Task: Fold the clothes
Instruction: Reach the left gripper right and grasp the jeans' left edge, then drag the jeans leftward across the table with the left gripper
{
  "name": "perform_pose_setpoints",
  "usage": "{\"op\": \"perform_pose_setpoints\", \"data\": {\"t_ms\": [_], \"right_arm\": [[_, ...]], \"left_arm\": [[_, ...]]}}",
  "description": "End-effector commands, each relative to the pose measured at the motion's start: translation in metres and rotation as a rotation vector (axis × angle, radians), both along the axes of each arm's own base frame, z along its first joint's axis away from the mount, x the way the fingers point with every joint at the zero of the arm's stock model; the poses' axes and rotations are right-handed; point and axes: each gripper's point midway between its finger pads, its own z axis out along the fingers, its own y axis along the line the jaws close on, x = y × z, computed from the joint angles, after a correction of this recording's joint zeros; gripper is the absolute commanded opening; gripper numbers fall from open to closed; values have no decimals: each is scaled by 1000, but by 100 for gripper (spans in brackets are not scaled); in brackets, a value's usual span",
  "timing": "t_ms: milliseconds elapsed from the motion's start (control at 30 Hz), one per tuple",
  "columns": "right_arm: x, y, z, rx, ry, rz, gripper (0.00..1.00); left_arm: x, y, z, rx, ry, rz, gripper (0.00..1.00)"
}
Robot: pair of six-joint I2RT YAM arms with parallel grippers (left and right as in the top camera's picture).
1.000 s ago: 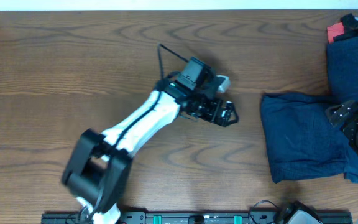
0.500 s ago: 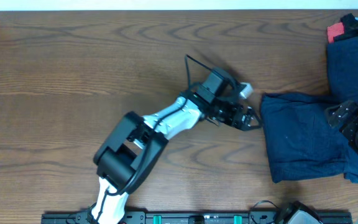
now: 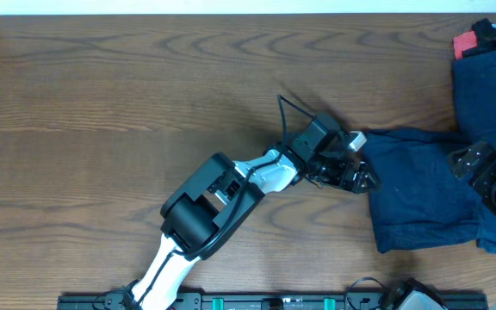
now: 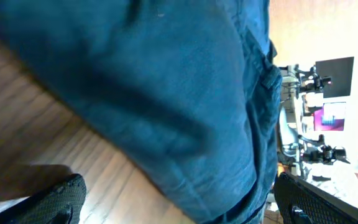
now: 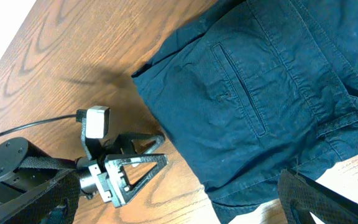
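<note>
Navy blue shorts [image 3: 416, 194] lie flat on the right side of the wooden table. The right wrist view shows their back pocket [image 5: 241, 93], and they cross the middle of the left wrist view [image 4: 166, 81]. My left gripper [image 3: 362, 176] is open at the shorts' left edge, with its fingers spread on either side of the cloth edge [image 4: 185, 211]. It also shows in the right wrist view [image 5: 132, 171]. My right gripper [image 3: 485, 170] is open above the shorts' right part [image 5: 179, 214] and holds nothing.
A second dark blue garment [image 3: 489, 77] lies at the back right, with a red item [image 3: 465, 41] beside it. A black rail [image 3: 274, 301] runs along the table's front edge. The left arm [image 3: 231, 185] stretches across the table's middle.
My left arm has swung right from the table's middle, and its gripper has reached the shorts' left edge. The right gripper and the shorts have not moved.
</note>
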Motion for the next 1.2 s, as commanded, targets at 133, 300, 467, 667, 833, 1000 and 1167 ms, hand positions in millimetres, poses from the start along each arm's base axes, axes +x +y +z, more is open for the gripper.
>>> {"op": "perform_pose_setpoints", "data": {"t_ms": [133,300,467,667,833,1000,1167], "right_arm": [[-1,2,3,-7,-7,25,99],[-3,3,2,-1,0,25,99],[-5,5,1,6,11,25,99],[-6,6,1,11,16,25,99],[-7,6,0,14,21,25,99],[-9,7,-1,12,26,37,99],[-9,7,-1,11,27,38,99]], "left_arm": [[-12,-16,-15,-2,72,18,98],[-16,-25,-25,43,77,78,98],[-15,-34,-35,102,72,190,99],[-15,-44,-43,151,42,313,93],[-14,-54,-38,131,26,381,86],[-14,-55,-35,120,22,380,70],[-12,-59,-30,92,12,380,31]]}}
